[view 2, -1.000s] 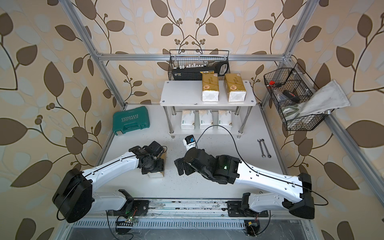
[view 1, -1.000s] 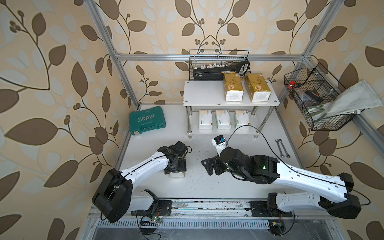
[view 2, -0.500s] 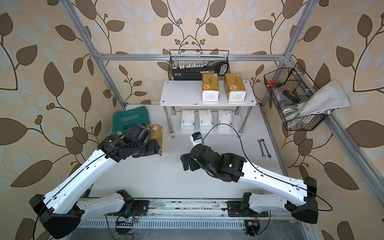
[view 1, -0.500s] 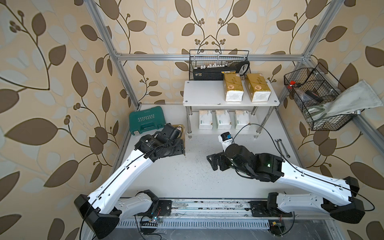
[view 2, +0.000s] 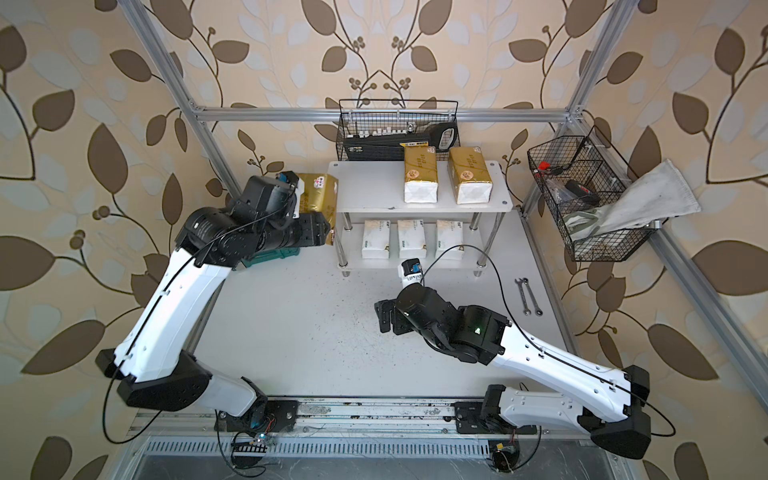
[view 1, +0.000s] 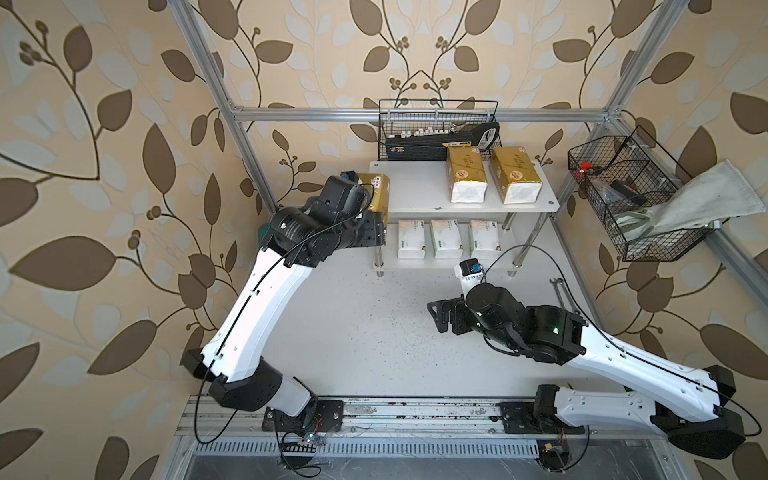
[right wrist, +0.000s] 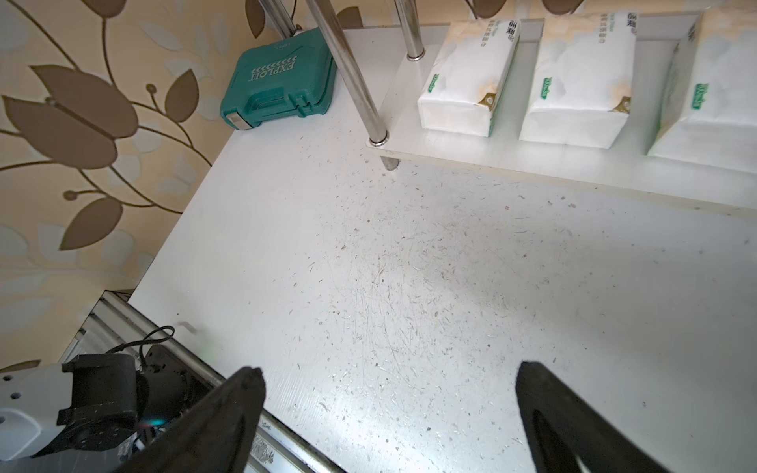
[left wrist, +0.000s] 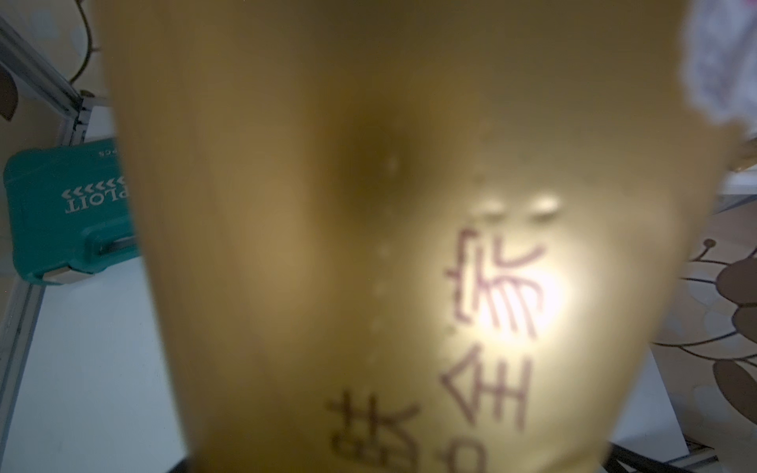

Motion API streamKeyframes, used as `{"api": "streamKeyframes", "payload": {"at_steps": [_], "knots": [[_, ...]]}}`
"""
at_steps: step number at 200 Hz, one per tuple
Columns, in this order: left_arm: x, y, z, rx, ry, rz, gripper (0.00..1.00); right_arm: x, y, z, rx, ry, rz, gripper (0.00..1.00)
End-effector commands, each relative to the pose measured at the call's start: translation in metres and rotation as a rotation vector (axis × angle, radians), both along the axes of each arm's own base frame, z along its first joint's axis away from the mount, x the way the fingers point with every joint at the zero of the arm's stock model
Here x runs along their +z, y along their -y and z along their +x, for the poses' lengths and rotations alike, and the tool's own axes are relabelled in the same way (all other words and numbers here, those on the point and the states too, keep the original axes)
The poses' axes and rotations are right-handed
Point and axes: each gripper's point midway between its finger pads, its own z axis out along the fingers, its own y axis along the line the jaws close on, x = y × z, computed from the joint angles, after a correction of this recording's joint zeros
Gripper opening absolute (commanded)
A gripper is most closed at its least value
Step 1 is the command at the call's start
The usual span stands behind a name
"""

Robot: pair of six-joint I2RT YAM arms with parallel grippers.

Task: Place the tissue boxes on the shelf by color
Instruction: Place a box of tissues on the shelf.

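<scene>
Robot lab test cell, dressed up like a home. Aluminium frame (view 1: 316, 114) carries leaf wallpaper (view 1: 104, 124) panels around a scuffed white bench (view 1: 365, 332). Left arm (view 1: 262, 316) and right arm (view 1: 648, 374) bolt to a rail (view 1: 415, 409) at the front edge, cables exposed. Wire baskets (view 1: 436, 124) hang on the frame. Props: spanners (view 2: 532, 297), teal tool case (right wrist: 282, 78), small shelf (view 1: 415, 187).

both top views overhead, sharing shelf (view 1: 415, 191); wrist views close
</scene>
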Motion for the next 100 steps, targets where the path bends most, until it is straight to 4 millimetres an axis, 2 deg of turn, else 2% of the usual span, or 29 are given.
{"api": "streamKeyframes", "payload": {"at_steps": [1, 31, 56, 100], "knots": [[0.017, 0.023, 0.022, -0.072, 0.064, 0.033, 0.73, 0.01, 0.013, 0.007, -0.055, 0.039, -0.009, 0.99], [0.026, 0.044, 0.057, -0.081, 0.11, 0.035, 0.73, 0.007, 0.012, 0.011, -0.076, 0.049, -0.012, 0.99], [0.026, 0.046, 0.08, -0.051, 0.129, -0.01, 0.73, 0.004, 0.009, 0.013, -0.078, 0.055, 0.002, 0.99], [0.042, 0.049, 0.098, -0.015, 0.194, -0.091, 0.72, -0.004, 0.008, 0.013, -0.079, 0.039, -0.025, 0.99]]}}
